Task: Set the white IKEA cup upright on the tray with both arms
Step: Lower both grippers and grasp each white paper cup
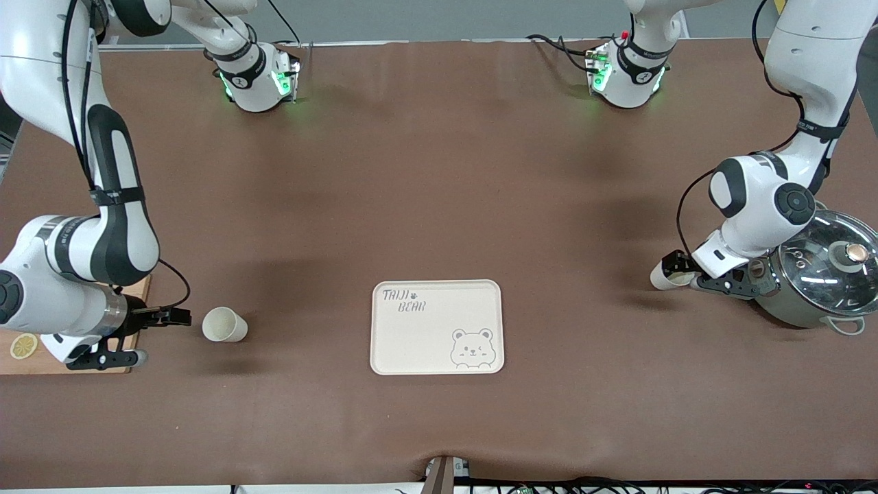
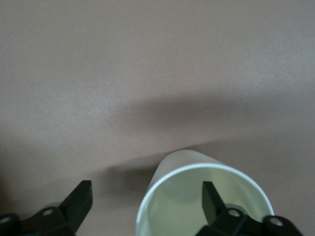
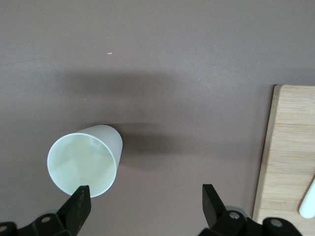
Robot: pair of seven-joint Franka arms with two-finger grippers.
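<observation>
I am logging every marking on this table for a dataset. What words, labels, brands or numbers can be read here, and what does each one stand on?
"TAIJI BEAR": grey hand-style lettering on the cream tray, at its corner farther from the front camera, toward the right arm's end; a paw mark follows "TAIJI".
Black bands on both arms' links near the bases carry white print, too small to read.
No text shows on either white cup, the pot or the cutting board.

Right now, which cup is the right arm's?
Start at the wooden cutting board at the right arm's end of the table. Just off it, toward the tray, sits a white cup facing the open right gripper. Unlike the other cup, no finger is inside it.
</observation>
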